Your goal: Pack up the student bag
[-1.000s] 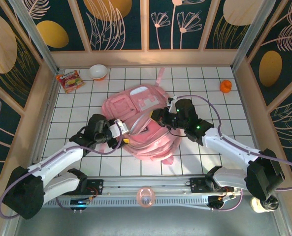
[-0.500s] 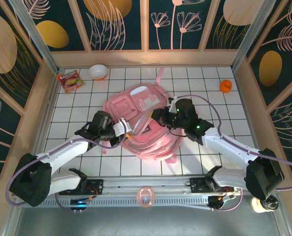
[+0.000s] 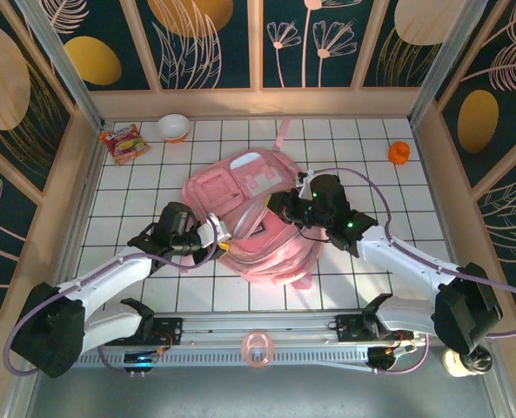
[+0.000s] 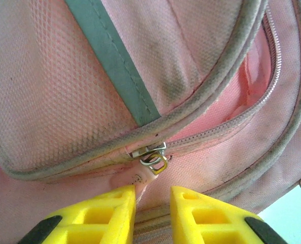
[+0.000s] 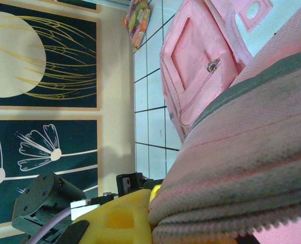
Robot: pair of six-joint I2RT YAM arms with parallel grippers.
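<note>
While its main zip is gaping part-way, we are listing the student bag as lying flat at table centre.

Left gripper: sitting at the bag's eight o'clock edge, yellow fingers spread either side of the pink tab on the zipper slider. It is likely lining up to pinch the tab and run the zip.

Right gripper: sitting at the bag's three o'clock side, one finger lying under zip-edged fabric, probably bracing it taut. Its partner is hiding from us, so we cannot tell its grip.

Snack packet: lying at ten o'clock, outside the bag.
</note>
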